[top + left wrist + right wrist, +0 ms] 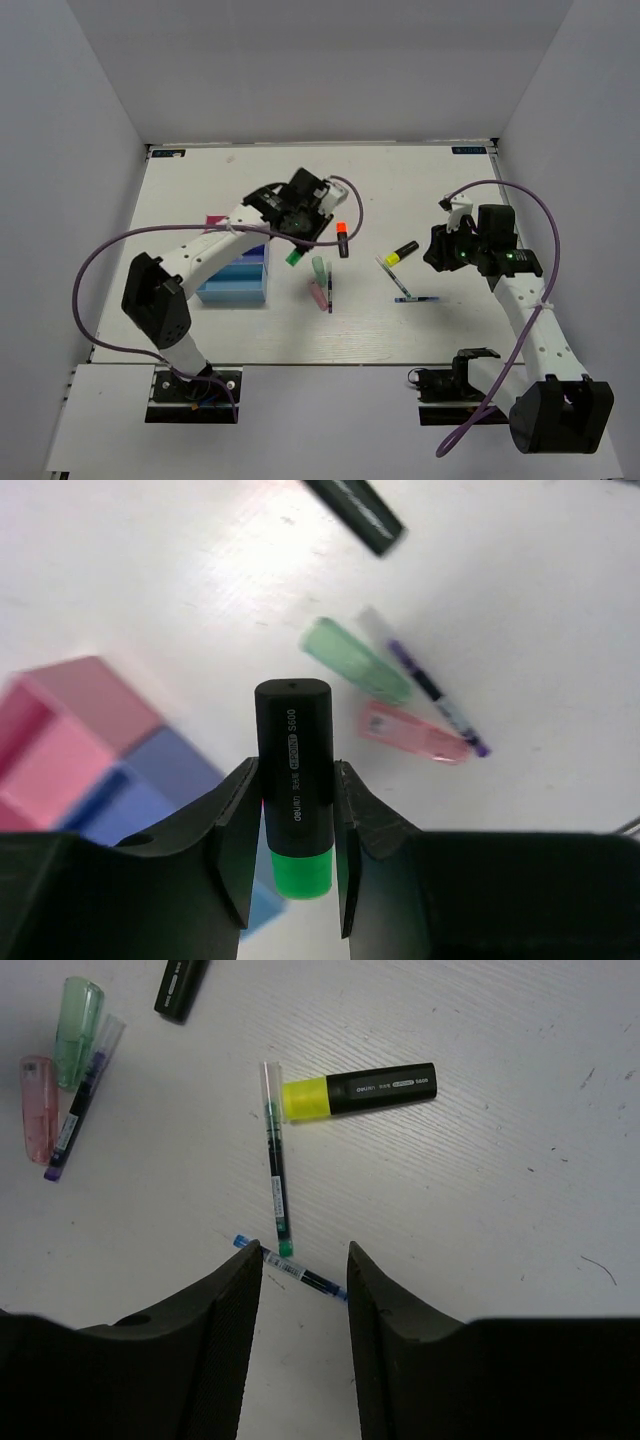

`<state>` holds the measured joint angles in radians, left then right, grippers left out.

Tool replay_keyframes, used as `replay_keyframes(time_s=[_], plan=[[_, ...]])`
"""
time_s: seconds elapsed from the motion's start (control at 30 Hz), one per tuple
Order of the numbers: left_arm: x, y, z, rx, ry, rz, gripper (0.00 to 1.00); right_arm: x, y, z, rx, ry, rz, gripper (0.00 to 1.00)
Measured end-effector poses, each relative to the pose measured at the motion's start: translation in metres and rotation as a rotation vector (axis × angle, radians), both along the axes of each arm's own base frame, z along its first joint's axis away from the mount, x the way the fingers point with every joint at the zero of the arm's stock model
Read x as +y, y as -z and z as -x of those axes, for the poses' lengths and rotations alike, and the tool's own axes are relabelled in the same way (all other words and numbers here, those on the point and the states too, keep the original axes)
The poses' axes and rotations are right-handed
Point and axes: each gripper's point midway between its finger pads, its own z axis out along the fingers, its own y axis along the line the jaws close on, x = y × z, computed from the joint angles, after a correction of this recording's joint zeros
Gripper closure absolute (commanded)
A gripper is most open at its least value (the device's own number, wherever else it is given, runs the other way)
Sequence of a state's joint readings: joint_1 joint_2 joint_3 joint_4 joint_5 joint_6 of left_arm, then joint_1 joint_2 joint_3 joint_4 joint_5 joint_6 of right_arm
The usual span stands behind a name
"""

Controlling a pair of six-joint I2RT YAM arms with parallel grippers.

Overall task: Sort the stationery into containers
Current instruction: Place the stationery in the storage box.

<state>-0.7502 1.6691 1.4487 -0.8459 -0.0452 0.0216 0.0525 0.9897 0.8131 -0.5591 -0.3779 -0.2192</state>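
A: Item one: left gripper point(296, 780)?
B: Partly closed, both pads pinching the green-capped highlighter point(293, 735) by its black body near the cap. The green cap points toward the wrist and the blunt black end sticks out past the fingertips.
A: Around it?
B: Beyond the tips and to the right, a pastel green highlighter point(355, 660), a pink highlighter point(412, 732) and a purple pen point(430, 690) lie together on the white table point(150, 570). Left of the fingers are the pink tray point(60, 750) and a blue tray point(160, 780), both blurred.
A: Arm?
B: Left arm point(200, 255) stretched forward above the trays, wrist turned down.
A: Item two: right gripper point(305, 1260)?
B: Jaws apart, gripping nothing. A blue pen point(300, 1278) lies crosswise on the table below the fingertips — the pads do not touch it. Just ahead is a green pen point(277, 1170); beyond that, a yellow-capped highlighter point(370, 1088).
A: Pose?
B: Right arm point(525, 300) extended — gripper tipped down well above the table.
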Motion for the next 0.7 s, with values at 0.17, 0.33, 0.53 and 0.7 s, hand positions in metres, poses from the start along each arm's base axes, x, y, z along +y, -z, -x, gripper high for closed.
replay_keyframes(time_s=[0.17, 0.33, 0.53, 0.7], plan=[[0.047, -0.034, -0.037, -0.108, 0.092, -0.054, 1.0, 0.002, -0.003, 0.001, -0.01, -0.011, -0.009, 0.81], [0.097, -0.025, -0.051, -0.116, 0.235, -0.098, 1.0, 0.004, -0.003, 0.002, -0.019, -0.023, -0.015, 1.0], [0.141, -0.037, -0.076, -0.162, 0.317, -0.057, 1.0, 0.013, 0.003, 0.01, -0.043, -0.124, -0.026, 1.0], [0.153, -0.033, -0.085, -0.187, 0.394, -0.051, 1.0, 0.022, 0.002, 0.016, -0.092, -0.218, -0.04, 1.0]])
